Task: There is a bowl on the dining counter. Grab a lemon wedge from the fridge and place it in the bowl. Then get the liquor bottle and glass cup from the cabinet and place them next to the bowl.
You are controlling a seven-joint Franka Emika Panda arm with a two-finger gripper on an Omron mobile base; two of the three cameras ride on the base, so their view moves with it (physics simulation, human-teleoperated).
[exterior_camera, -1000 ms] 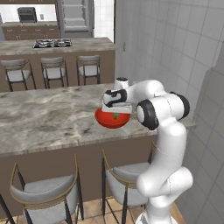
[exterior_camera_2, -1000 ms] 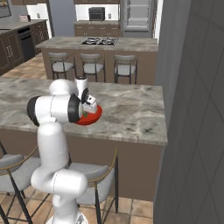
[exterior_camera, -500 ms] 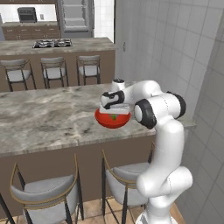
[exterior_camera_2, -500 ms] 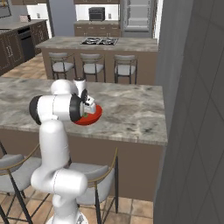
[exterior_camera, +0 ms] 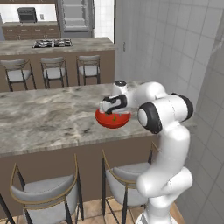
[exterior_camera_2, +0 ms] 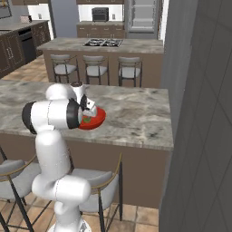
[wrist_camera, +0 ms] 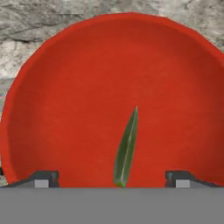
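Note:
The red bowl (exterior_camera: 113,120) (exterior_camera_2: 94,119) (wrist_camera: 109,87) stands on the dining counter (exterior_camera: 43,118) (exterior_camera_2: 136,113) near its front edge. My gripper (exterior_camera: 112,106) (exterior_camera_2: 86,110) (wrist_camera: 113,179) hovers just above the bowl, pointing down into it, and is open. In the hand view its fingertips (wrist_camera: 42,179) sit far apart. Between them the lemon wedge (wrist_camera: 126,148) (exterior_camera: 114,117) (exterior_camera_2: 85,120), a thin dark green sliver, is inside the bowl and touches neither finger.
Grey-cushioned stools (exterior_camera: 46,197) (exterior_camera_2: 97,186) stand under the counter's front. Behind it is a second counter with a black hob (exterior_camera: 52,43) (exterior_camera_2: 103,43) and more stools. The steel fridge (exterior_camera: 75,17) (exterior_camera_2: 142,16) stands at the far back. A grey tiled wall (exterior_camera: 183,52) is close on the right.
The gripper's fingers have spread from shut to wide open over the bowl, and the lemon wedge now sits free between them. The arm has barely moved.

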